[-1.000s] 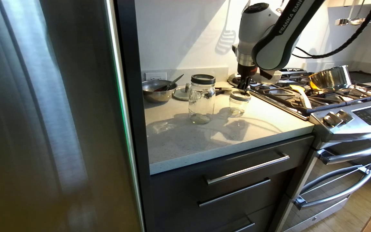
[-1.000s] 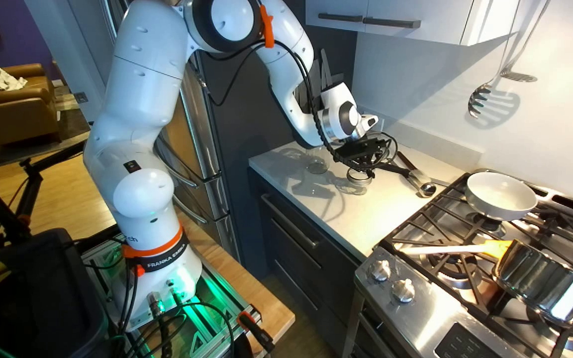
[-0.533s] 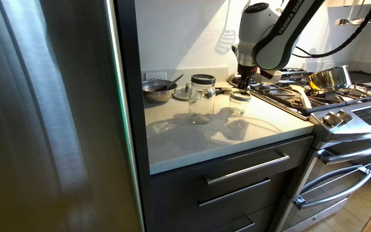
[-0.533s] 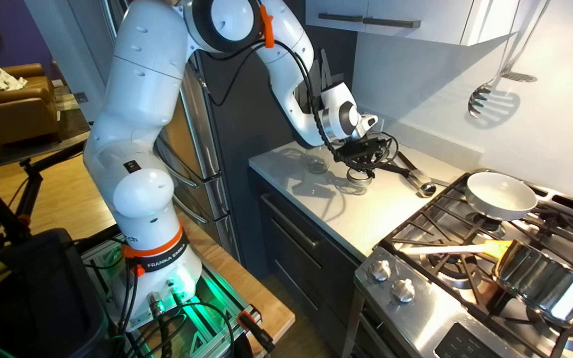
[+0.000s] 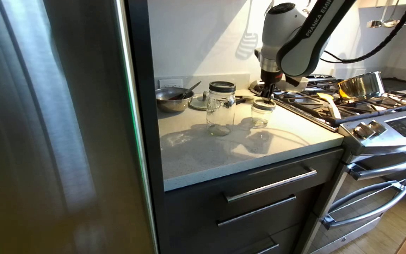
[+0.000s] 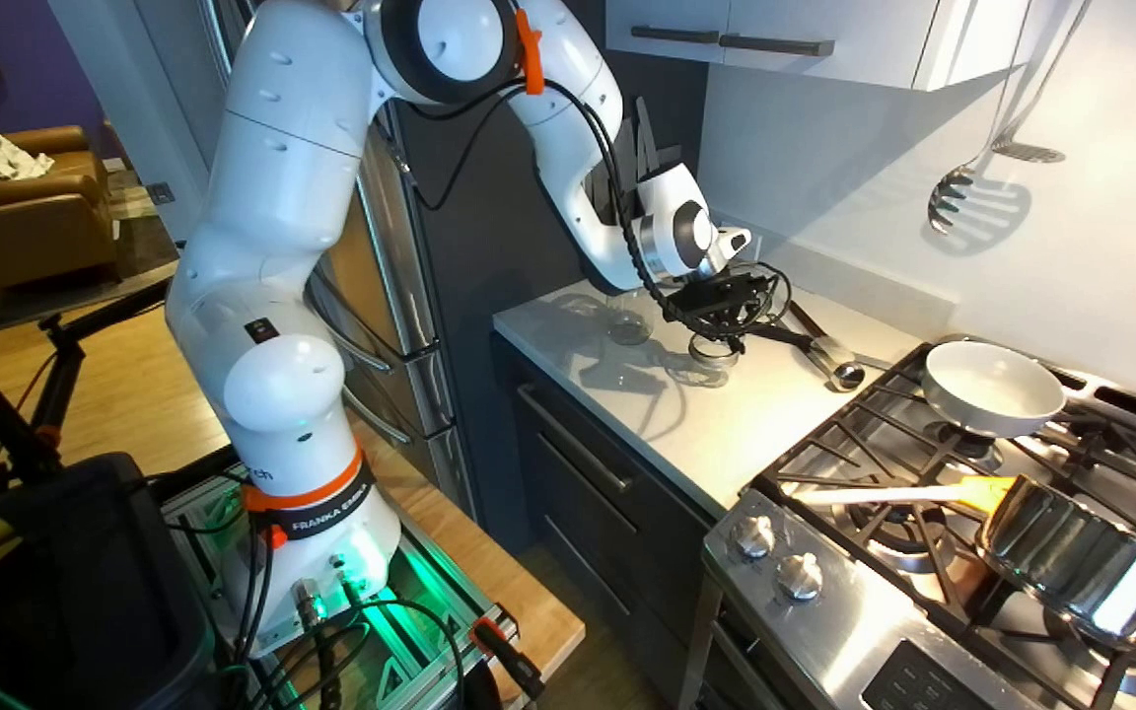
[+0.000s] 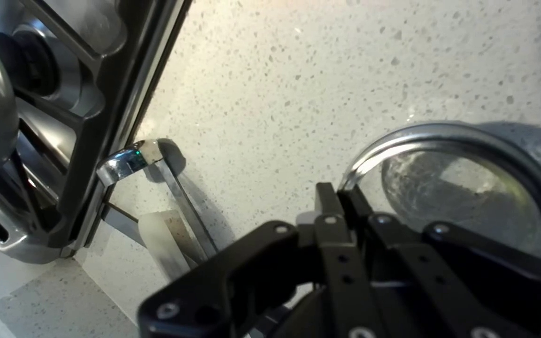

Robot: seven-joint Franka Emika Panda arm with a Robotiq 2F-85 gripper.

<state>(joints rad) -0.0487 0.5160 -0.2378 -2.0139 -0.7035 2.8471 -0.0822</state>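
Note:
A small clear glass jar (image 5: 261, 115) with a metal band round its mouth stands upright on the counter; it shows in both exterior views. My gripper (image 7: 340, 188) points down at the jar's edge. Its jaws are pinched on the metal rim (image 7: 421, 134), which runs in between the fingertips in the wrist view. Whether the jar's base touches the counter exactly I cannot tell. A taller glass jar (image 5: 220, 113) with a dark ring on top stands beside it, apart from the gripper. In an exterior view the wrist (image 6: 726, 296) hides part of the small jar.
A steel bowl (image 5: 172, 102) and a lid (image 5: 198, 103) lie by the wall. Kitchen utensils (image 6: 829, 360) rest behind the gripper. The stove carries a white bowl (image 6: 992, 390), a tilted saucepan (image 6: 1086, 557) and a spatula (image 6: 884, 496). The fridge (image 5: 65, 141) borders the counter.
The gripper and the small jar have shifted together by a very small amount, to the right as seen in an exterior view. Everything else looks the same, and the jaws stay pinched.

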